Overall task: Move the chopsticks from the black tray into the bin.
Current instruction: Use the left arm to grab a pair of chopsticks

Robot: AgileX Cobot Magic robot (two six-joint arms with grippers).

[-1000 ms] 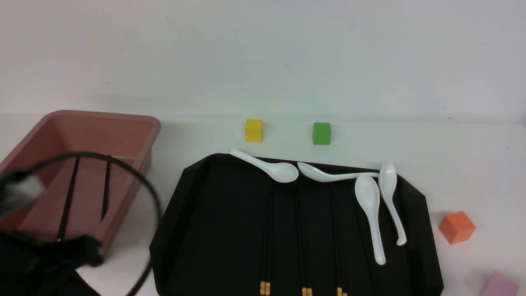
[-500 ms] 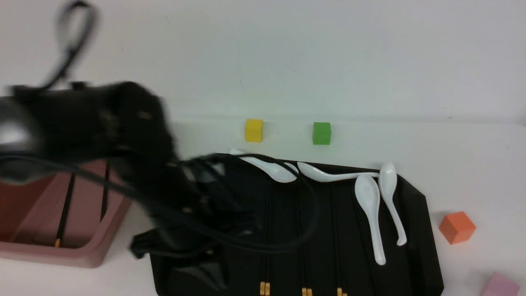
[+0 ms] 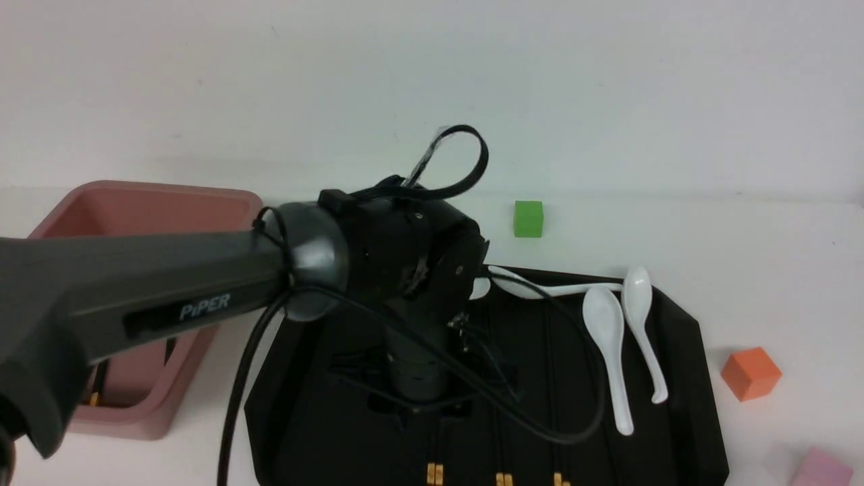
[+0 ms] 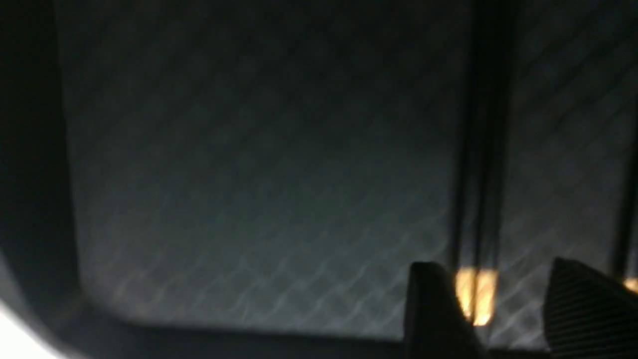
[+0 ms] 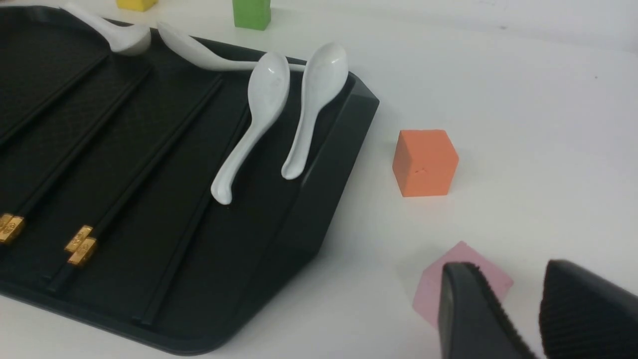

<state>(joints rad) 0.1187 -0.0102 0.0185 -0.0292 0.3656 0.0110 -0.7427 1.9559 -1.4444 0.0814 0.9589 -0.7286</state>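
Partly done, judging by what lies in the pink bin (image 3: pixel 169 212): at far left, dark chopsticks (image 3: pixel 99 381) inside, one with a golden end showing. Reaching over the black tray (image 3: pixel 705 418), with the left gripper (image 4: pixel 493 269) spread wide, holding nothing, around the golden ends of a pair (image 4: pixel 476 294). Probably about to grip there. Farther right, left to move: two more gold-ended pairs (image 3: pixel 504 479) (image 3: pixel 561 479), plus dark sticks (image 5: pixel 192 234) near the spoons, ends unclear. To leave behind, presumably: the white soup spoons (image 3: pixel 604 317). At far right, near a pink block (image 5: pixel 456 279), with fingers apart and nothing between them: the right gripper (image 5: pixel 511 267). Underneath, a white counter (image 3: pixel 790 270) with a green block (image 3: pixel 528 219) and an orange block (image 3: pixel 750 374); behind, a plain pale wall (image 3: pixel 675 101).
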